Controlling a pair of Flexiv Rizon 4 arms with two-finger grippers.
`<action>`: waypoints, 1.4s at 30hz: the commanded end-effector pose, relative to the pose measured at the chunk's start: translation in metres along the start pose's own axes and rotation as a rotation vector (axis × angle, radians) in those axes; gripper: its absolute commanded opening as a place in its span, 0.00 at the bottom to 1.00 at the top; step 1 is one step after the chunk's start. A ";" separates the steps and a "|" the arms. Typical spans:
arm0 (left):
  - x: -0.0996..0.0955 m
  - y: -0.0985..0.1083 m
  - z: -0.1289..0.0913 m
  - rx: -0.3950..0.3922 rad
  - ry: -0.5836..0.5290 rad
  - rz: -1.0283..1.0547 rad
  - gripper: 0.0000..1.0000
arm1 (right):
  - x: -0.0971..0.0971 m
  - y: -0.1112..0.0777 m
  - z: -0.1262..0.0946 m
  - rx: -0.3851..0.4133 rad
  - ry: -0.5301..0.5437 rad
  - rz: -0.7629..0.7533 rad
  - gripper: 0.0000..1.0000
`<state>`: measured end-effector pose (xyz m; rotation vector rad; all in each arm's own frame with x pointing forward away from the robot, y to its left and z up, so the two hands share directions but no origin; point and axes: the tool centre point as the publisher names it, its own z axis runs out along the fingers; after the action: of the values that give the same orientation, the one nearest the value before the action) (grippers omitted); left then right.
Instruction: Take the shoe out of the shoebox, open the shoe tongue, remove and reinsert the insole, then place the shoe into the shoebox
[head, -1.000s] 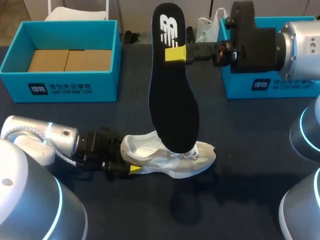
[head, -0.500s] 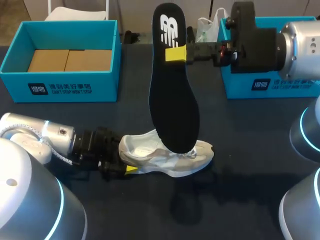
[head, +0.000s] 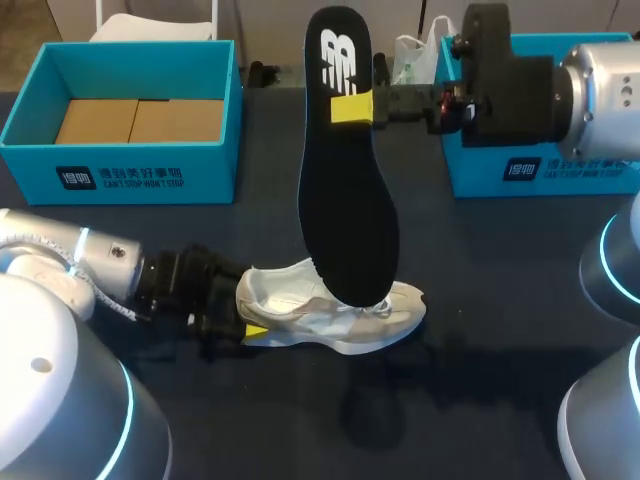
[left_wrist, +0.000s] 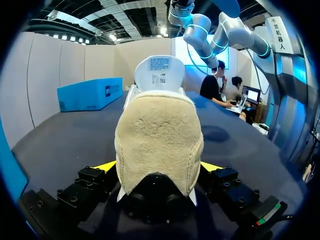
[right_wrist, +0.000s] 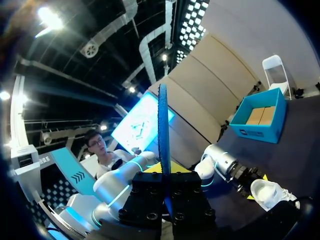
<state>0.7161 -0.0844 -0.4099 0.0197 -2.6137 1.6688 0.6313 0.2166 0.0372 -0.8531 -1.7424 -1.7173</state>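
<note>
- The shoe (head: 330, 315) is laid on the dark desk (head: 500, 290), near the middle, with its heel to the left and its toe to the right.
- Dark desk top is seen between the shoe and both boxes, and more of it to the right of the toe.
- The left blue box (head: 140, 175) is set at the far left and the right blue box (head: 560, 170) at the far right, partly hidden by the right arm (head: 560, 90).
- The shoe is white and light grey. Its heel looks tan and fuzzy in the left wrist view.
- The heel is grasped from both sides by the left jaws, at the end of the left arm (head: 90, 265).
- The insole (head: 345, 190) is long and black with a white mark at its far end. It is held up on end above the shoe.
- The insole is gripped near its far end by the right jaws.
- It cannot be told whether the insole's low end touches the shoe.
- One shoe, one insole and two blue boxes are counted.
- Two brown cardboard pieces (head: 140, 120) are seen in the left blue box.
</note>
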 end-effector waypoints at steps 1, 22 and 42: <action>-0.002 -0.010 -0.009 -0.071 -0.002 -0.003 1.00 | -0.001 0.000 0.004 0.000 -0.001 0.001 0.00; -0.001 -0.027 -0.026 -0.333 0.045 0.048 1.00 | -0.001 0.000 0.004 0.000 -0.001 0.001 0.00; -0.013 -0.046 -0.027 -0.590 0.065 0.020 1.00 | -0.001 0.000 0.004 0.000 -0.001 0.001 0.00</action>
<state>0.7261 -0.0727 -0.3645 -0.0723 -2.9060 0.9866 0.6312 0.2164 0.0371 -0.8529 -1.7421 -1.7177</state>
